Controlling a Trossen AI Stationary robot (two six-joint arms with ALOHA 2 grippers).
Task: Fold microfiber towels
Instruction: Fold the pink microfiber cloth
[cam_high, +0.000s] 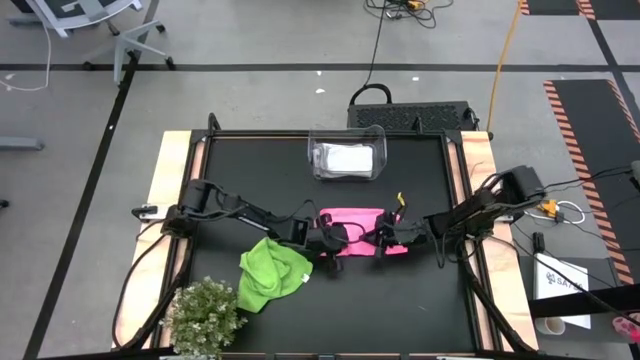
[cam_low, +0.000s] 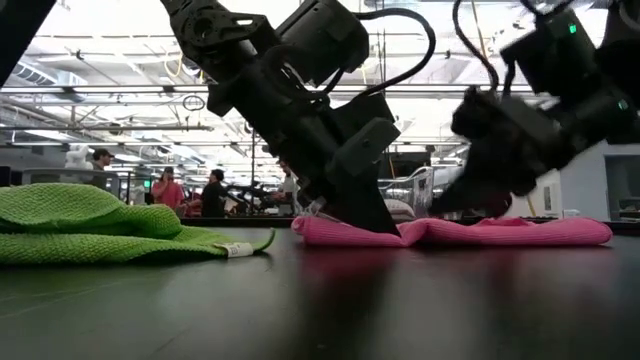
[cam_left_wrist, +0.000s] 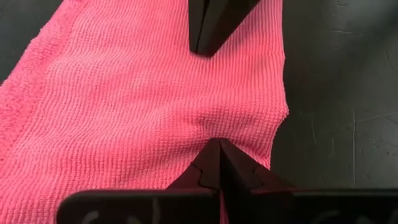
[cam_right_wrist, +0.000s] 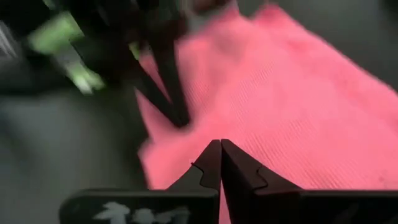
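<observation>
- The pink towel (cam_high: 358, 217) lies spread at the middle of the black surface (cam_high: 400, 290), a wide strip with soft ripples along its near edge in the low view.
- The left tool (cam_high: 335, 238) is down on the pink towel's left end, its two fingers together; in the left wrist view the tips pinch a small ridge of the cloth at the towel's edge.
- The right tool (cam_high: 385, 240) is down on the same towel near its middle, fingers together, tips touching the pink cloth in the right wrist view; whether it holds a fold I cannot tell.
- In each wrist view the other arm's dark fingers show farther off, on the same towel.
- The green towel (cam_high: 270, 275) lies bunched just left of and nearer than the pink one, close to it but apart, with a small white tag showing.
- A clear plastic bin (cam_high: 347, 155) stands at the far middle of the surface, with a white towel (cam_high: 346, 159) inside.
- A small bushy plant (cam_high: 205, 315) stands at the near left corner, just beside the green towel.
- People stand in the room beyond the surface in the low view.
</observation>
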